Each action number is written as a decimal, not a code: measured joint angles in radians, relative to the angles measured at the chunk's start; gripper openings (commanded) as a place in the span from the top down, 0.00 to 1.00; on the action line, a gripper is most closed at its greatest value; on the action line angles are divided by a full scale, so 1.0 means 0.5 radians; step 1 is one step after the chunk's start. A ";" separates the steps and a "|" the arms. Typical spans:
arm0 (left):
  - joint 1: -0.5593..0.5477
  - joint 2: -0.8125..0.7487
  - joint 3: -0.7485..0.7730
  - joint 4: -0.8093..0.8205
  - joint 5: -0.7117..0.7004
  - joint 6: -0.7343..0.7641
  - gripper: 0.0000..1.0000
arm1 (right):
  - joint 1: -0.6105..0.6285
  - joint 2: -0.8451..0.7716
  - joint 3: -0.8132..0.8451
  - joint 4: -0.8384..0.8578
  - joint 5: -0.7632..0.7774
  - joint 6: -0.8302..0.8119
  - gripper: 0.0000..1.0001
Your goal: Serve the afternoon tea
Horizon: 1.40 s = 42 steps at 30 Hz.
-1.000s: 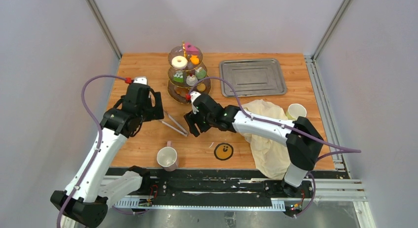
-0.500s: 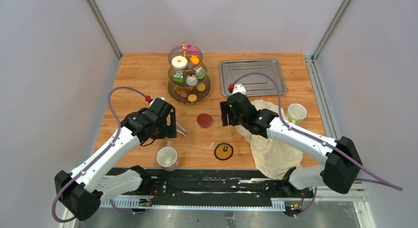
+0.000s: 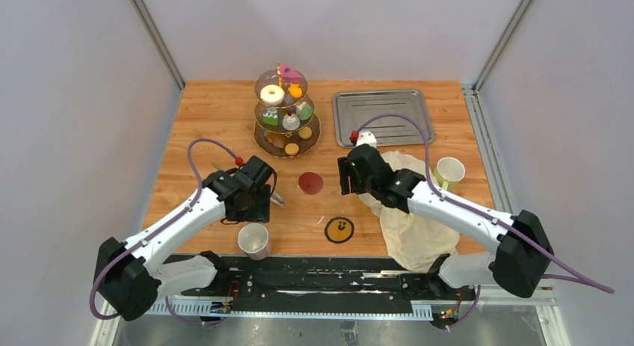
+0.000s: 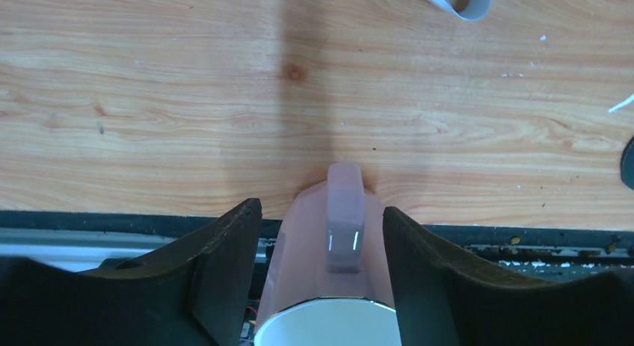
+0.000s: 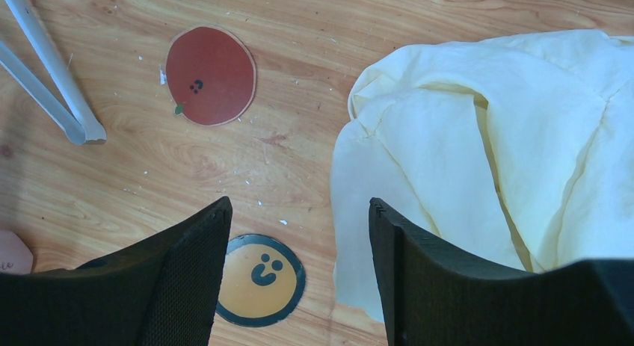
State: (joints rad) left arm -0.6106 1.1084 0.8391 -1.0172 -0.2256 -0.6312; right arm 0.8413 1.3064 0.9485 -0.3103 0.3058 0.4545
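Loosely, left gripper [image 4: 321,208] brackets the glossy cylindrical pink mug [image 4: 310,286], ungrasped; right gripper [image 5: 299,202] gapes empty beside crumpled cream cloth [image 5: 486,137]

The stand [image 3: 286,114] sits back-centre on the surface [image 3: 209,114], the tray [image 3: 383,116] right of it. The cloth [image 3: 407,226] lies before the tray, the right mug [image 3: 448,169] at its right edge. The rear coaster [image 3: 310,183] and front coaster [image 3: 339,229] lie centre, tongs [image 5: 52,62] to their left, the left mug [image 3: 253,240] at the front edge.

Left arm [image 3: 176,223] and right arm [image 3: 448,208] angle inward, left fingers [image 4: 224,271] and right fingers [image 5: 441,279] parted.
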 measured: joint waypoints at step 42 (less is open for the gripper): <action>-0.215 0.781 1.047 0.288 0.766 1.458 1.00 | -0.356 -0.682 -0.407 0.034 0.047 -0.048 0.36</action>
State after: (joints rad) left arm -0.7181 1.4990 1.3624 -0.8734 0.1574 0.0978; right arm 0.6636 0.9653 0.7452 -0.2935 0.3290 0.4305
